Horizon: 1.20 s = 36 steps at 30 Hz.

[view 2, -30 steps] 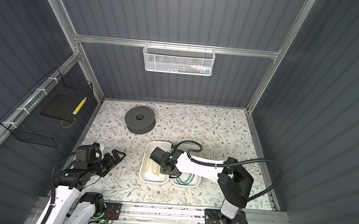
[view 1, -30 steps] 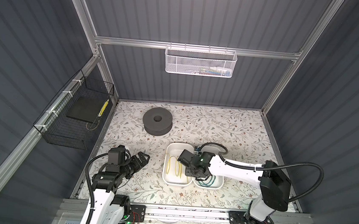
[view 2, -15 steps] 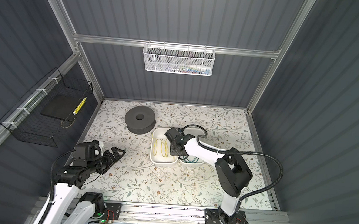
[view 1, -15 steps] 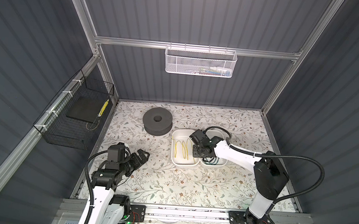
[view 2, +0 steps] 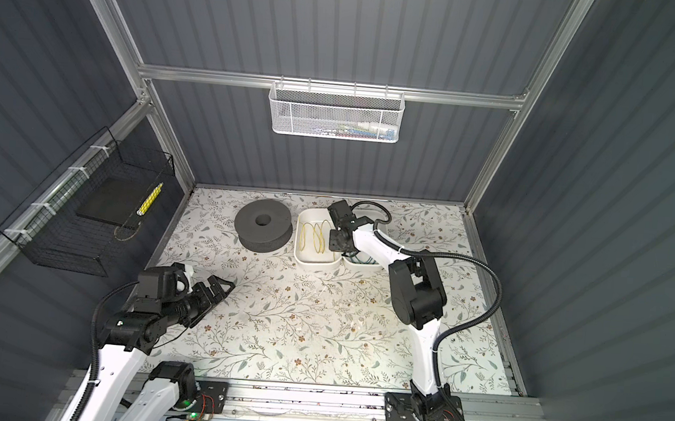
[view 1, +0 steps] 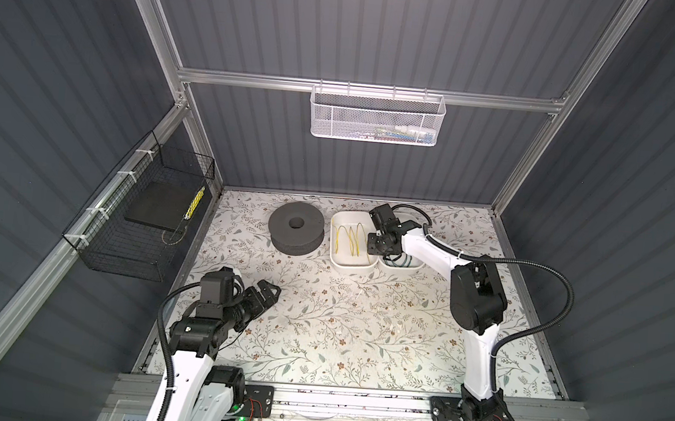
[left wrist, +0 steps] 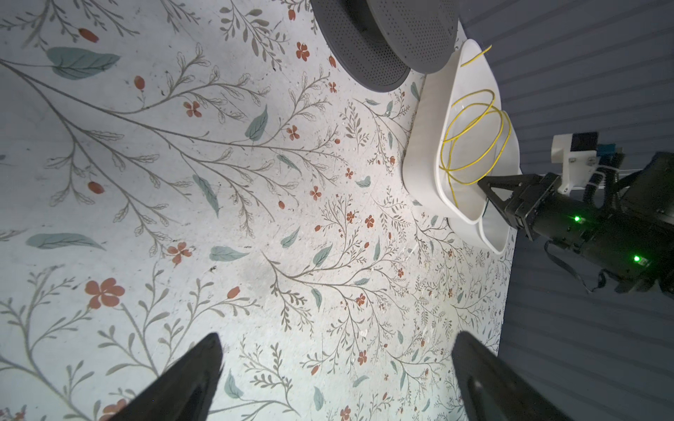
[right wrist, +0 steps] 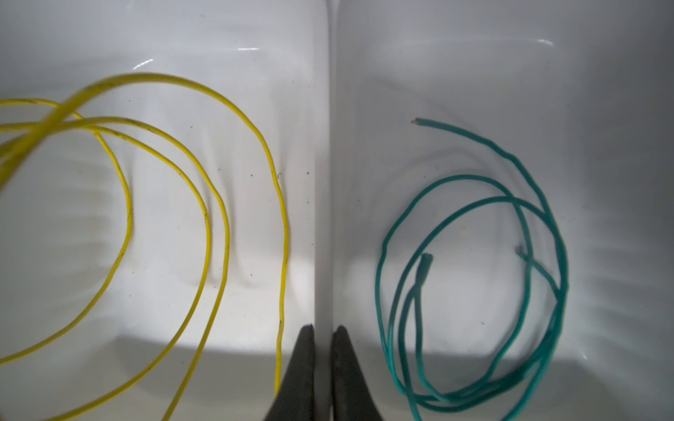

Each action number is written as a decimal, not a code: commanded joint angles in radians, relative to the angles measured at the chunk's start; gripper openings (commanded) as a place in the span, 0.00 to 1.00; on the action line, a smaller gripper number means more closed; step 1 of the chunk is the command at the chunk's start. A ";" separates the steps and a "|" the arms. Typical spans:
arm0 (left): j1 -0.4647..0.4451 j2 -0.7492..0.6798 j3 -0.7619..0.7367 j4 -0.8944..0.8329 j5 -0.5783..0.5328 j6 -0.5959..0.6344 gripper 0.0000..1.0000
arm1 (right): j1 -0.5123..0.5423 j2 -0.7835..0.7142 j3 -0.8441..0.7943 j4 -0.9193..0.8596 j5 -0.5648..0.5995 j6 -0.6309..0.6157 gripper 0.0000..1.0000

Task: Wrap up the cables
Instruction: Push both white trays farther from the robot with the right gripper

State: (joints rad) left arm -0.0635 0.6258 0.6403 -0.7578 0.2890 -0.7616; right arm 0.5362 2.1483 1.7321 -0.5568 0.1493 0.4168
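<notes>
Two trays had been dragged back beside the spool in both top views, yellow cable and green cable coiled inside, so probably staging, no wrapping yet. Left wrist: left gripper spread wide, empty above the table. Right wrist: right gripper pinched on the trays' touching walls

Glossy smooth white plastic trays; yellow cable and green cable in smooth plastic sheath; matt grey finely dimpled spool; matt printed floral tabletop; white metal mesh basket; brushed aluminium frame
</notes>
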 commanded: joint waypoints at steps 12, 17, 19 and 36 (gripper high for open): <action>0.004 -0.008 0.056 -0.043 0.007 0.004 0.99 | -0.072 0.152 0.276 -0.096 -0.017 -0.015 0.02; 0.004 0.006 0.061 -0.037 0.011 0.001 0.99 | -0.088 0.182 0.321 -0.105 -0.034 0.022 0.02; 0.004 0.008 0.061 -0.037 0.012 0.001 1.00 | -0.091 0.191 0.341 -0.111 -0.037 0.024 0.03; 0.004 0.062 0.139 -0.029 0.014 0.052 0.99 | -0.093 0.050 0.339 -0.137 -0.066 -0.052 0.36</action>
State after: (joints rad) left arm -0.0635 0.6804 0.7403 -0.7887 0.3149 -0.7334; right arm 0.4458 2.2711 2.0556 -0.6746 0.0807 0.3828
